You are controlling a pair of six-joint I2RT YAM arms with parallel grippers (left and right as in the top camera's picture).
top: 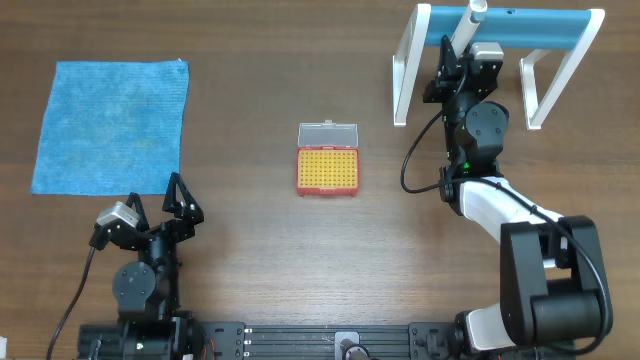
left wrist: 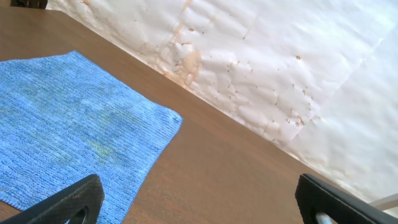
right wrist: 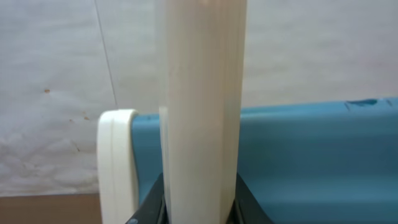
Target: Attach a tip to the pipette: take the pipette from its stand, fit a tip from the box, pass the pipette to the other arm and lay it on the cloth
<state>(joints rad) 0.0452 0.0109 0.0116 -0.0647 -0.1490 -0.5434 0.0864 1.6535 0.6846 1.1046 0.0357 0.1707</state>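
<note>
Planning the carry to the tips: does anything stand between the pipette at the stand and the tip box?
Only the stand's white end frame, on the box side of the pipette; past it, bare table to the tip box.

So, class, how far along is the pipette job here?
Nothing finished. In hand: the right gripper grips the pipette at its stand. Remaining: fit a tip from the open tip box, pass to the open left gripper, lay it on the cloth.
</note>
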